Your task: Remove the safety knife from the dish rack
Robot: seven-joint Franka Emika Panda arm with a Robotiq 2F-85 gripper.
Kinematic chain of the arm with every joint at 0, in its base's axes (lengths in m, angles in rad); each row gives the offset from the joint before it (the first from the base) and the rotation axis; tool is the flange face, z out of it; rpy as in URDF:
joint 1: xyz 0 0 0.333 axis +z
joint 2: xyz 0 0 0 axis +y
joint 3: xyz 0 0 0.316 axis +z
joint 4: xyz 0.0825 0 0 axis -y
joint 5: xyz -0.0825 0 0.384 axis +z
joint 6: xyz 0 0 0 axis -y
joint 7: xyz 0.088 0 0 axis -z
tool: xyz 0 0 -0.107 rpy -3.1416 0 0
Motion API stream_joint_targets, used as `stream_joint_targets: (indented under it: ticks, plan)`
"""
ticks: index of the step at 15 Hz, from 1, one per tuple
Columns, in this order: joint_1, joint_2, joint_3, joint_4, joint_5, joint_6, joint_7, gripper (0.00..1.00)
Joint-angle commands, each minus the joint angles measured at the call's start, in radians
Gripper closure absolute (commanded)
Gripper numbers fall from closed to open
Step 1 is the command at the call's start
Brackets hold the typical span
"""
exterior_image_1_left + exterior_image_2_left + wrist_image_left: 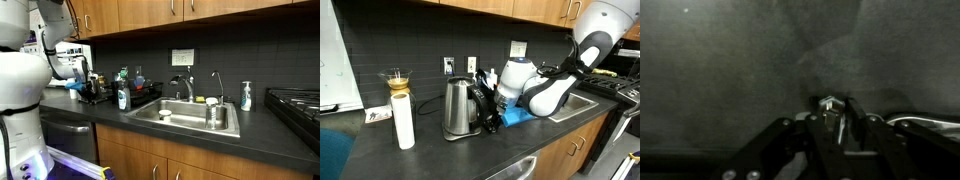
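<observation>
dish rack (148,95): low black open frame | sink (188,119): rectangular steel basin

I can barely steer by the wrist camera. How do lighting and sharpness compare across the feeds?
Wrist view: dark and murky; the gripper is a dim silhouette at the bottom, with one small metallic glint. In an exterior view: even light, sheen on the steel sink, the dish rack small and soft. In an exterior view: well lit, bright reflections on the kettle.
</observation>
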Motion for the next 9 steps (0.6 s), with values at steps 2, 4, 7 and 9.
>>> stream_joint_targets:
  ticks: [2,4,7,9]
  plan:
    - [0.005,-0.088,0.046,-0.072,0.107,-0.055,0.009,0.93]
    - [0.004,-0.111,0.060,-0.089,0.150,-0.076,0.000,0.93]
    - [0.027,-0.150,0.065,-0.111,0.249,-0.112,-0.042,0.93]
    - [0.037,-0.183,0.076,-0.127,0.309,-0.144,-0.065,0.93]
